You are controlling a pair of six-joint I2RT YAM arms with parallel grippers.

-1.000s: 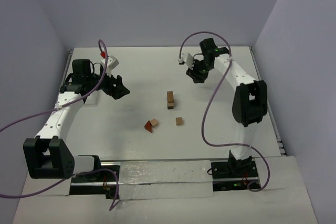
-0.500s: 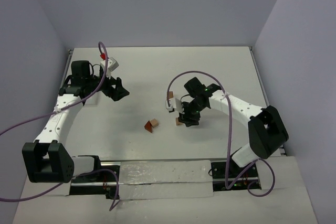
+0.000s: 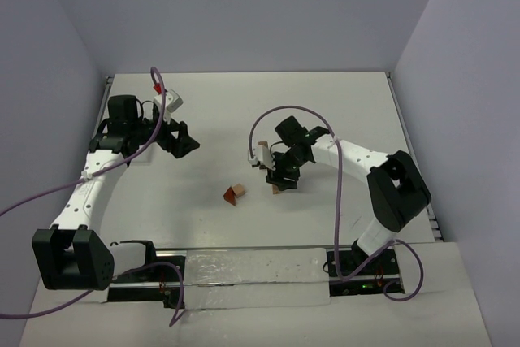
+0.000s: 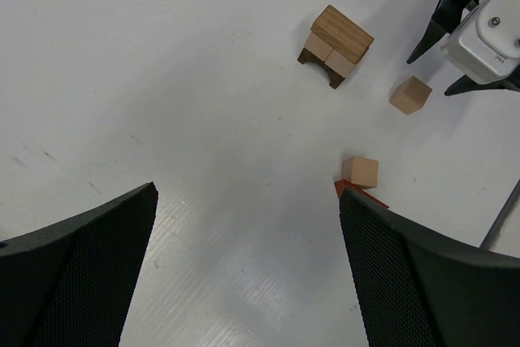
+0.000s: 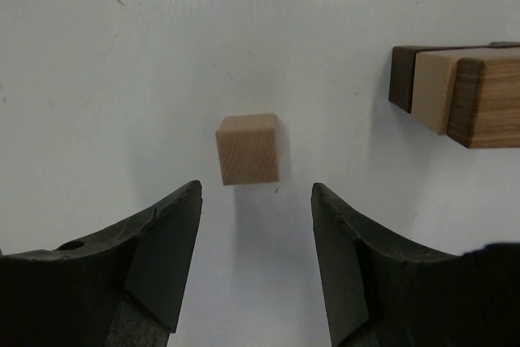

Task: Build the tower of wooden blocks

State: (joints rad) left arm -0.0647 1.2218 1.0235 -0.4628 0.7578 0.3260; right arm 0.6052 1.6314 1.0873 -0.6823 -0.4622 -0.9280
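The right claw (image 5: 256,198) is parted, a cube (image 5: 248,149) seen untouched before it on the table (image 5: 122,62), beside the tower (image 5: 455,95); the left claw (image 4: 248,197) is spread wide, empty.

Wood block tower (image 4: 340,34) stood near table centre. Loose cube (image 5: 248,149) lay just on its near-edge side, slightly toward the right edge, not touching it. Right tool (image 5: 256,197) was over that cube, which sat just ahead of the gap between the fingers. Wedge (image 3: 231,196), with second cube (image 4: 360,171) touching it, lay left of the loose cube. Left tool (image 3: 185,139) was over the table's left side, well apart from all blocks.
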